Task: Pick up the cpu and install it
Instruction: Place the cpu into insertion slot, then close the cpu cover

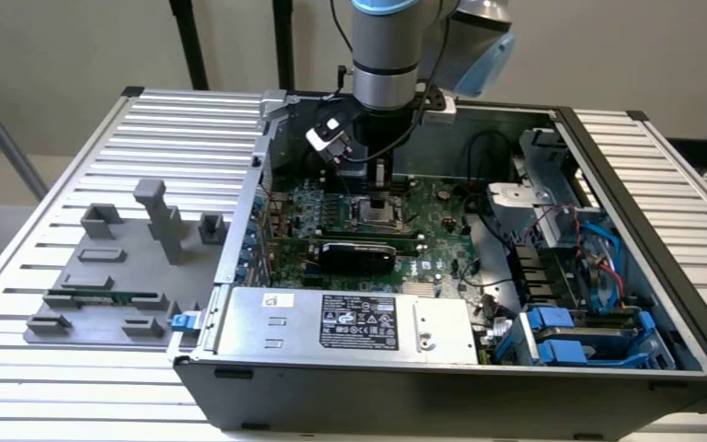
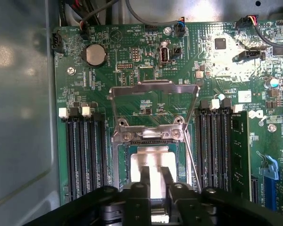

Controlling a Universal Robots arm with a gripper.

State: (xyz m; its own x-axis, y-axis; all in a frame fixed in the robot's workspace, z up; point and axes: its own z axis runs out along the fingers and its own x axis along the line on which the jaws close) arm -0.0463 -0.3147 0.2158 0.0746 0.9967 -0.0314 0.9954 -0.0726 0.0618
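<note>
Where the arm reaches down into the open computer case (image 1: pixel 452 396), the gripper (image 1: pixel 381 184) stands right above the motherboard's processor socket (image 1: pixel 372 212). Seen from the wrist, the gripper (image 2: pixel 155 175) has its two dark fingers (image 2: pixel 145 176) drawn in narrow, a slim gap between them and nothing clamped there. They stand over the cpu (image 2: pixel 153 162), which lies flat in the socket with its silvery top plate showing; whether the tips touch that plate cannot be told.

The socket's metal load plate (image 2: pixel 153 92) is swung open and lies back over the green board, and the thin wire lever (image 2: pixel 192 160) runs along one edge of the socket. Banks of black memory slots (image 2: pixel 85 150) flank the socket on both sides, and a green memory stick (image 2: pixel 239 150) sits in the outermost slot of one bank. A coin cell battery (image 2: pixel 95 54) sits further off on the board.

In the exterior view a dark expansion card (image 1: pixel 353 250) crosses the board just in front of the socket, with the silver power supply (image 1: pixel 341 322) nearer the camera and blue drive brackets (image 1: pixel 574 341) at the exterior view's right. On the slatted table (image 1: pixel 47 184) at the exterior view's left, a grey fixture (image 1: pixel 108 276) carries another memory stick (image 1: pixel 106 297).
</note>
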